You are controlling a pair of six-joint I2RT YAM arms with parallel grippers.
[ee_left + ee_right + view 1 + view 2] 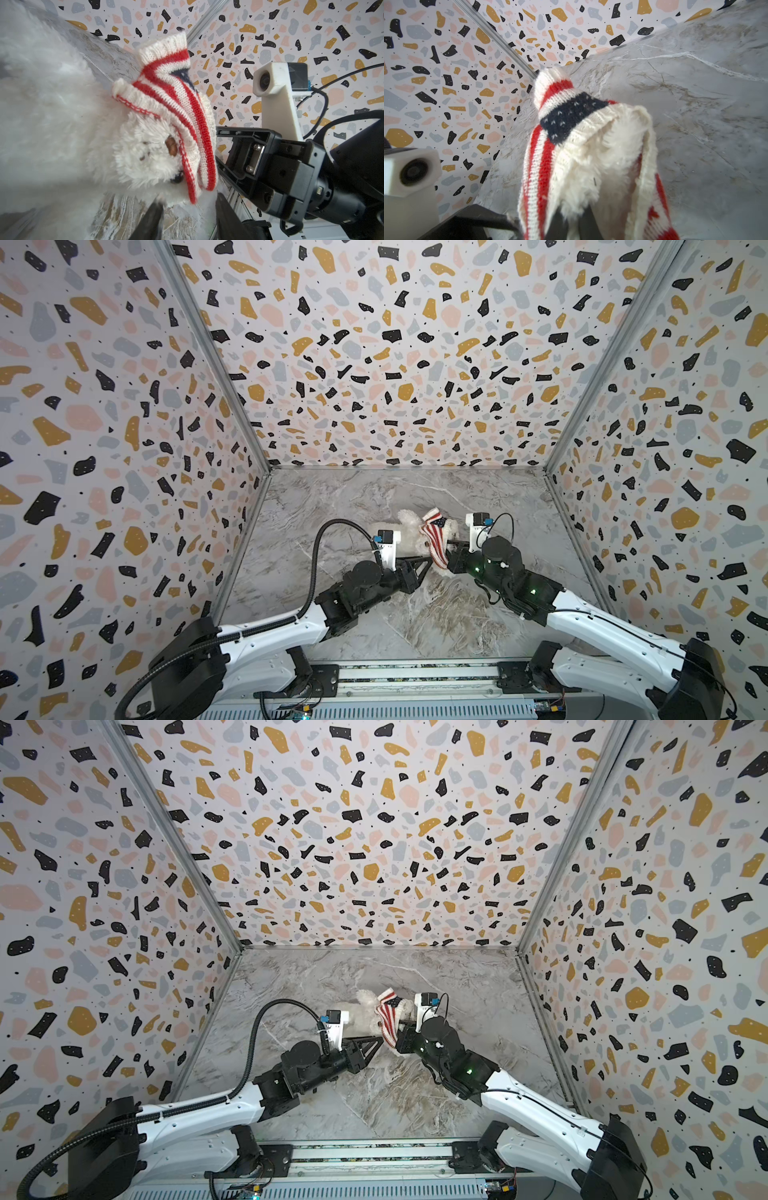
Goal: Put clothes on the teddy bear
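In both top views the teddy bear (409, 529) lies on the marble table (374, 614) near the frame's centre, with the striped knit top (436, 537) pulled over its head end. The left gripper (429, 561) reaches the top's lower edge from the left, the right gripper (452, 541) from the right.

In the left wrist view fur fills the left half, the top covers the head down to the brown nose (172, 147), and the left gripper's fingers (153, 220) stand apart at the bottom edge, released, fur at the gap.

In the right wrist view the top rises from bottom centre; the right gripper's dark fingers (589, 228) are clenched on its cream edge and the fur there.
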